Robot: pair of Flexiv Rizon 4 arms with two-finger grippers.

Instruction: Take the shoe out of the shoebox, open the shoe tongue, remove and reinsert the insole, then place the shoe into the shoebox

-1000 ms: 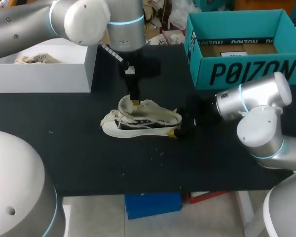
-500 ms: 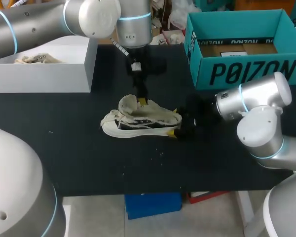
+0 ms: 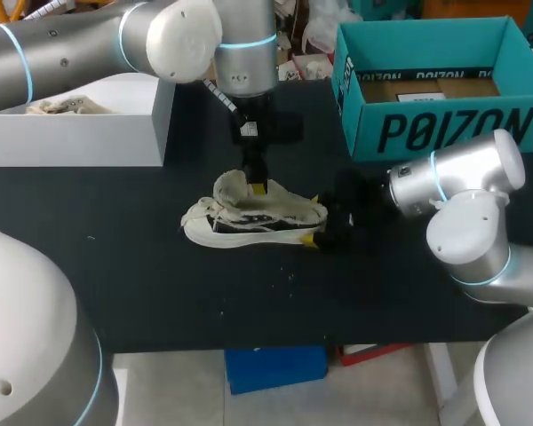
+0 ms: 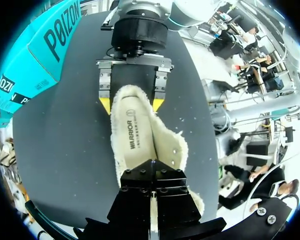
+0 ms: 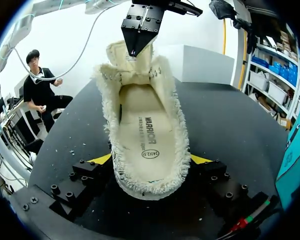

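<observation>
The shoe [image 3: 253, 217] lies on its sole mid-table [image 3: 160, 284], well apart from the teal shoebox [image 3: 444, 133] at the far right. The right gripper [image 5: 150, 160] clamps the heel – one yellow tip on each side. The insole [image 5: 150, 135] lies flat inside the shoe. The left gripper [image 5: 136, 50] hangs over the raised tongue [image 5: 121, 59], fingers pressed together at its top edge – whether they pinch it cannot be told.
</observation>
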